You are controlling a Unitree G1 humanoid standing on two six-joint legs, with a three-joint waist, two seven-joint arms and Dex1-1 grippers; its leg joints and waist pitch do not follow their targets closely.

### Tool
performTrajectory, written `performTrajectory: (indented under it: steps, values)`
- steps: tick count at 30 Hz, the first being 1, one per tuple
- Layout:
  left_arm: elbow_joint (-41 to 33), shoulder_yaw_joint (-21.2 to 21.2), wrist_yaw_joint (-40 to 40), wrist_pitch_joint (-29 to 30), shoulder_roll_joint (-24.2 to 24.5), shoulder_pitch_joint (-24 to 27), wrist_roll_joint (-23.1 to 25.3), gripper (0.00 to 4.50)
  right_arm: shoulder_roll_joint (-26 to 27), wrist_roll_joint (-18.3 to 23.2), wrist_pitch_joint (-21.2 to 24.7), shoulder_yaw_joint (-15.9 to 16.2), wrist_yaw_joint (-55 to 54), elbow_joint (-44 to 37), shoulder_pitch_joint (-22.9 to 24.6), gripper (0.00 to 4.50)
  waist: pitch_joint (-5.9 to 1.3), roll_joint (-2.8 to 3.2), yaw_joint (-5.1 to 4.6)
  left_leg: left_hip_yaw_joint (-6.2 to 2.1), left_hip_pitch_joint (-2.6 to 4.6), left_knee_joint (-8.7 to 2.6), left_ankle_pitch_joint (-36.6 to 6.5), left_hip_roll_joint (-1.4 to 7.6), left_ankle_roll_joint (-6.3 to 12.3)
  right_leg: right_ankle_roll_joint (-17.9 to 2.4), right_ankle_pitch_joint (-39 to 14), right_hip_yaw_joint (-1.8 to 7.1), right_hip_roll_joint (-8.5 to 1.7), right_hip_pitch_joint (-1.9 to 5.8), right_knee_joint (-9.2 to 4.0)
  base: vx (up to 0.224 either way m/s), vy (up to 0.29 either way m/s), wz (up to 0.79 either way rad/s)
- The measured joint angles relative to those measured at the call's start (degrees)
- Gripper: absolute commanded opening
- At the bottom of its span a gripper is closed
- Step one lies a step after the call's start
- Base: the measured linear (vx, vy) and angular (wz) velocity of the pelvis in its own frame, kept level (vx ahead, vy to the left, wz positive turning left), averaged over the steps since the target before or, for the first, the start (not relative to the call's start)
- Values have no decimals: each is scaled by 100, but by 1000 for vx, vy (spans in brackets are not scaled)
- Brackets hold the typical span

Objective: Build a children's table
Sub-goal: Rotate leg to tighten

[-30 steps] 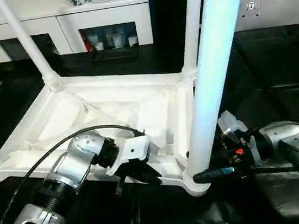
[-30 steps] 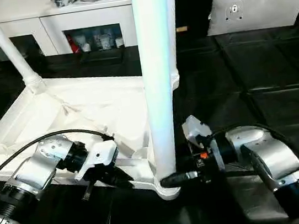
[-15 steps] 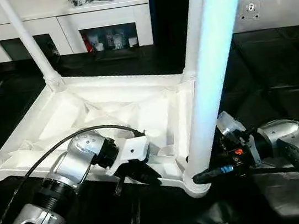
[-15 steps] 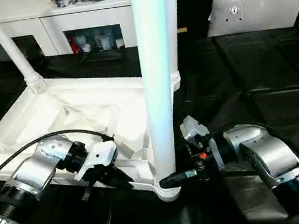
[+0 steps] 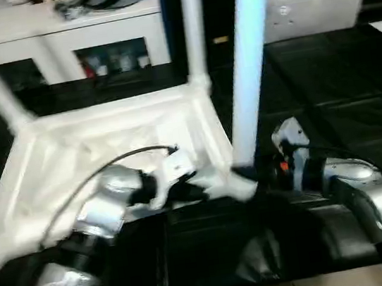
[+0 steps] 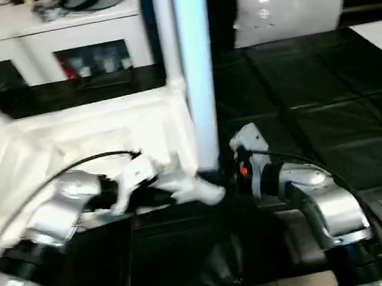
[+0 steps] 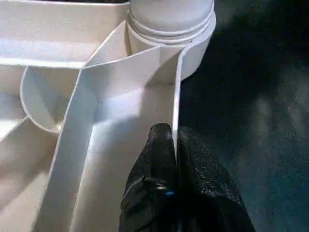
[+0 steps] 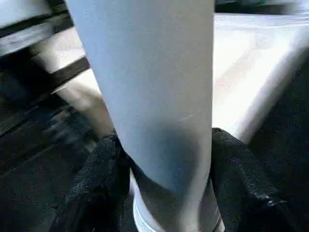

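Left pincer (image 7: 175,145) pinches rim of upturned tabletop (image 5: 103,127), just short of corner socket. Right pincer (image 8: 161,159) clamps leg (image 5: 247,64) low, beside that socket. We judge leg-seating step underway; next: press leg home, release.

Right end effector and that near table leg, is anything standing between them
Nothing visible. The right end effector has a black finger on each side of the near leg, just above its corner socket, with no other object between.
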Motion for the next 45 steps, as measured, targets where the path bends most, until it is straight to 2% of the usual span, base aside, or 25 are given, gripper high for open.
performTrajectory:
  steps: [4, 8, 14, 16, 18, 24, 27, 29, 31, 37, 40, 41, 45]
  values:
    - [35, 167, 849, 286, -514, -5, 163, 0, 683, -329, -150, -178, -1247, 142, -85, 200, -29, 43, -61, -1, -3, -8, 0, -1, 0, 1, 0, -3, 0, -2, -1, 0, 0, 0]
    - [58, 232, 1640, 494, -1005, -52, 342, 0, 1401, -682, -328, -404, -2494, 446, -339, 199, -34, 51, -142, -4, -26, -8, -1, -1, 2, 1, 0, -7, 0, -17, -7, 0, 0, 0]
    - [-68, 169, 1684, 578, -1009, -47, 346, 0, 1544, -878, -602, -339, -2784, 468, -315, 199, -34, 52, -166, -8, -35, -31, -6, 0, 5, 0, 2, -14, 2, -28, -4, 0, 0, 0]
    - [-130, 113, 1542, 572, -897, -44, 334, 0, 1546, -861, -683, -324, -2700, 426, -243, 255, -34, 52, -172, -10, -35, -37, -7, 5, 5, 1, 2, -17, 6, -31, -4, 0, 0, 0]
    - [-183, 76, 1403, 541, -786, -35, 324, 0, 1527, -776, -753, -323, -2540, 384, -169, 271, -30, 59, -179, -10, -35, -42, -7, 6, 5, 1, 1, -18, 7, -32, -5, 0, 0, 0]
    - [-204, -14, 749, 157, -221, 3, 206, 0, 917, -455, -908, -130, -1414, 261, -1, 313, -24, 82, -153, -11, -35, -42, -6, 6, 3, -2, 3, -19, 7, -32, -1, 0, 0, 0]
    - [-201, -142, 188, -213, 138, 16, 145, 0, 356, -201, -925, -16, -522, 109, 142, 346, -22, 90, -75, -11, -34, -40, -6, 5, 3, 0, 2, -17, 6, -29, -2, 0, 0, 0]
    - [-191, -237, -335, -479, 440, 17, 76, 0, -68, -29, -923, 121, 192, -16, 190, 349, -22, 91, -19, -11, -34, -39, -6, 5, 3, 0, 2, -16, 6, -26, -1, 0, 0, 0]
    - [-92, -343, -853, -874, 702, -13, 26, 0, -499, 167, -820, 254, 943, -84, 204, 376, -24, 92, 80, -11, -32, -37, -5, 4, 4, 0, 2, -14, 5, -22, -1, 0, 0, 0]
    - [185, -497, -1761, -1414, 939, -122, -120, 0, -1055, 439, -697, 582, 2167, -137, 203, 427, -24, 91, 240, -5, -31, -23, -5, 4, 4, 0, 2, -6, 2, -13, 0, 0, 0, 0]
    - [307, -560, -2112, -1609, 1001, -153, -204, 0, -1287, 552, -661, 773, 2689, -131, 154, 427, -25, 86, 275, -5, -29, -22, -5, 5, 4, 0, 2, -6, 1, -13, 5, 0, 0, 0]
    - [358, -579, -2190, -1661, 1017, -170, -235, 0, -1324, 582, -652, 797, 2815, -122, 149, 402, -25, 86, 285, -5, -29, -22, -5, 5, 4, 1, 1, -7, 1, -13, 7, 0, 0, 0]
    - [575, -671, -2552, -1828, 1057, -315, -283, 0, -1486, 649, -637, 966, 3264, 17, 36, 375, -24, 78, 334, -5, -28, -19, -4, 5, 5, 1, 1, -6, 1, -13, 8, 0, 0, 0]
